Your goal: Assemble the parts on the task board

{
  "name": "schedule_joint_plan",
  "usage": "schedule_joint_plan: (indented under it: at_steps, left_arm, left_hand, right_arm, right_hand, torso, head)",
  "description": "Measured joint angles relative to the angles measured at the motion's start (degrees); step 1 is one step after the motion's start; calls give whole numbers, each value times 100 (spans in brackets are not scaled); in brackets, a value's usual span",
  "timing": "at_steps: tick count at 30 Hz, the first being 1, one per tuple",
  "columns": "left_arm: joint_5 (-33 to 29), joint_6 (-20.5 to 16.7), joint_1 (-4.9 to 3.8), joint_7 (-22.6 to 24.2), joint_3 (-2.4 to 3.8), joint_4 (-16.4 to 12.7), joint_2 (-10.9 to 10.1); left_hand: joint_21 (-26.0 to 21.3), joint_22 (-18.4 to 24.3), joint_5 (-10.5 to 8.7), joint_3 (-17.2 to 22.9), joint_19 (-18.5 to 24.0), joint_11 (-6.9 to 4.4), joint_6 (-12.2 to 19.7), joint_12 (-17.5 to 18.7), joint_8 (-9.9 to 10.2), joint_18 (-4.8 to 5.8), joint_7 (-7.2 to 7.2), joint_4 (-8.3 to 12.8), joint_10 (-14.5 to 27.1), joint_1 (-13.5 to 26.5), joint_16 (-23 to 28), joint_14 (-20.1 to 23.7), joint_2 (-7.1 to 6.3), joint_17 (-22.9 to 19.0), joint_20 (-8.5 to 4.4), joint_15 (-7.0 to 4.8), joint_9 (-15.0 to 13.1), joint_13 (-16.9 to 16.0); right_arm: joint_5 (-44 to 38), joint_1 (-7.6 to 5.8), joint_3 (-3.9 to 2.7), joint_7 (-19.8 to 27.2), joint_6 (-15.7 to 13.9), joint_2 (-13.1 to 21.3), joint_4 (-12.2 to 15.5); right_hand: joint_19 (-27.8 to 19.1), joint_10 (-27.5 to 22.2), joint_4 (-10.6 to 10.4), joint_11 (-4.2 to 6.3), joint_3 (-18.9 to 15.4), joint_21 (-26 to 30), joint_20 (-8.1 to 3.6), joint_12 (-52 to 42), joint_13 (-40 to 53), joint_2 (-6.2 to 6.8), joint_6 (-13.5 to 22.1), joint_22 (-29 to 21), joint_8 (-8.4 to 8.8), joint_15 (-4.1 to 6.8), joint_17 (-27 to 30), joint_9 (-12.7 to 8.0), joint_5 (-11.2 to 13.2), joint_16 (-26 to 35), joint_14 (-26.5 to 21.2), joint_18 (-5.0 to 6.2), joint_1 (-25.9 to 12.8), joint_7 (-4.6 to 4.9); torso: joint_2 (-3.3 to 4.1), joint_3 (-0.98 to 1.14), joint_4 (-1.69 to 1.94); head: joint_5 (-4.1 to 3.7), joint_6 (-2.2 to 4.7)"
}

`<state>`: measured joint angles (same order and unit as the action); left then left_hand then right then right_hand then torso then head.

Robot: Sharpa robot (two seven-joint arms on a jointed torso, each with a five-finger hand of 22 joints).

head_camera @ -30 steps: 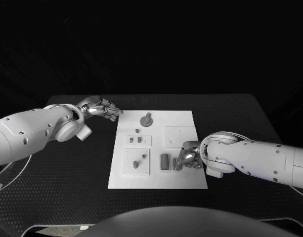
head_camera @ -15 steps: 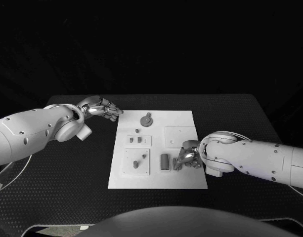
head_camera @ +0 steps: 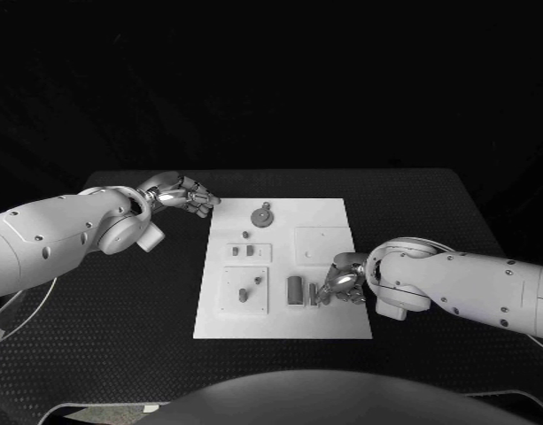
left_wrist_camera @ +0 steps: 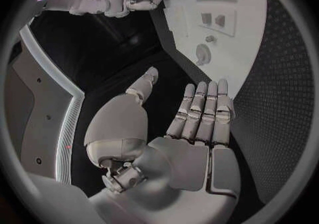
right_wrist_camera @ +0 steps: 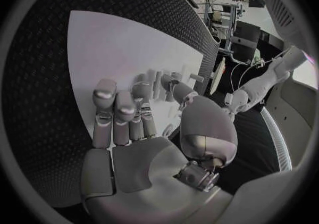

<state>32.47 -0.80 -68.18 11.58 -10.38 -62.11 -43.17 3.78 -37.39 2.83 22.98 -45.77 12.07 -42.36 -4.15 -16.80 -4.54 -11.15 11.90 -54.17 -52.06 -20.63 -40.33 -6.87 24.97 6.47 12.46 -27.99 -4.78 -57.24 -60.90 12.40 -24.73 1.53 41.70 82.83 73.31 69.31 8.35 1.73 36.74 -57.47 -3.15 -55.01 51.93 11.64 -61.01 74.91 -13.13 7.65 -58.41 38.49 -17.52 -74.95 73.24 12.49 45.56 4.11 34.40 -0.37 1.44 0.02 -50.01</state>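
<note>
Head view: left hand (head_camera: 184,195) fingers spread, empty; right hand (head_camera: 344,285) empty; flat white task board (head_camera: 284,319).

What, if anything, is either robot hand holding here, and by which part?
The left robot hand holds nothing; its fingers are open beside the task board. The right robot hand sits over small parts on the board; it grips none of them.
</note>
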Motion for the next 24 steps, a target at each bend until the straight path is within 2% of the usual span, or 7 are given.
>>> schedule_joint_plan:
  at_steps: [7, 10, 12, 15, 17, 20, 24]
  left_arm:
    - [-171, -7, 0, 10, 1, 23, -5]
    - [-330, -22, 0, 22, 1, 64, 0]
    - [-460, -47, 0, 34, 1, 102, 7]
    - [-719, -121, -3, 69, 3, 156, 22]
    - [-899, -190, -11, 106, 7, 196, 41]
    - [-1127, -286, -59, 153, 5, 263, 60]
    - [-1434, -428, -196, 221, 12, 353, 63]
  left_hand:
    - [0, 5, 0, 0, 1, 0, 0, 0, 0, -33, 0, 0, 0, 8, 0, 19, -8, 7, 0, -20, 8, 0]
    - [0, 5, 0, 0, 1, -23, 21, 0, 0, -33, 21, 0, -23, 17, 0, -1, 3, 20, 0, -41, 8, 0]
    - [0, 8, 0, 0, 1, -116, 21, 0, -4, -39, 21, 0, -57, 45, 0, -9, 31, 30, 0, -92, 8, 0]
    - [0, 13, 0, -13, 0, -245, -28, -30, -56, -42, 113, 13, -151, 53, 0, 33, 78, 32, 0, -134, 1, -14]
    - [0, 13, 0, -24, 1, -313, -14, -33, -56, -80, 161, 24, -136, 33, 0, 34, 117, 32, 0, -168, 1, -15]
    - [0, 21, 0, -32, 0, -350, 16, -26, -56, -83, 192, 64, -99, 27, 0, 38, 123, 32, -5, -207, 8, -6]
    - [0, 32, 0, -47, 1, -410, 46, 17, -56, -31, 221, 80, -39, -3, 13, 49, 153, 33, -46, -235, 30, 32]
  right_arm:
    - [173, -196, -232, 215, -79, 206, 53]
    - [315, -279, -264, 510, -200, 242, -103]
    - [521, -309, -265, 849, -315, 209, -290]
    - [998, -326, -302, 1531, -583, 93, -675]
    - [1325, -331, -385, 2002, -794, 22, -948]
    - [1641, -352, -485, 2540, -993, -85, -1372]
    - [2102, -367, -722, 3206, -1174, -273, -1959]
  right_hand:
    - [-1, -31, -59, -31, -15, 11, 1, 0, 19, 119, 52, 0, 13, -17, 0, 8, 0, 1, -22, 0, 2, -9]
    - [-16, -104, -72, -103, -2, 13, -12, 0, 36, 157, 219, 0, 113, -51, 0, -21, 0, -1, -73, 0, 9, 14]
    - [-86, -189, -62, -136, -1, 41, -22, 0, 58, 77, 325, 0, 174, -102, -10, -43, 0, -1, -130, 0, 88, 29]
    - [-250, -375, 116, -202, -44, 89, -19, 0, 96, -171, 475, 0, 215, -192, -48, -48, 22, 8, -278, -10, 241, 105]
    - [-382, -530, 170, -236, -83, 161, 15, 21, 95, -350, 558, 0, 253, -224, -50, -62, 22, 79, -424, -18, 222, 166]
    - [-632, -784, 283, -304, -102, 287, 77, 117, 63, -516, 748, 0, 265, -285, -49, -63, 22, 190, -692, -24, 205, 276]
    - [-1030, -1151, 344, -388, -67, 545, 185, 335, -78, -598, 939, -38, 289, -382, 62, -71, 22, 443, -1064, -57, 211, 403]
  torso:
    - [-3, -3, 0]
    - [-6, -4, 0]
    - [-8, -7, -2]
    - [-12, -10, -7]
    - [-16, -11, -8]
    - [-26, -10, -8]
    - [-59, -7, -10]
  head:
    - [3, 0]
    - [3, 0]
    - [1, 0]
    - [-1, 16]
    - [3, 87]
    - [12, 201]
    - [38, 437]
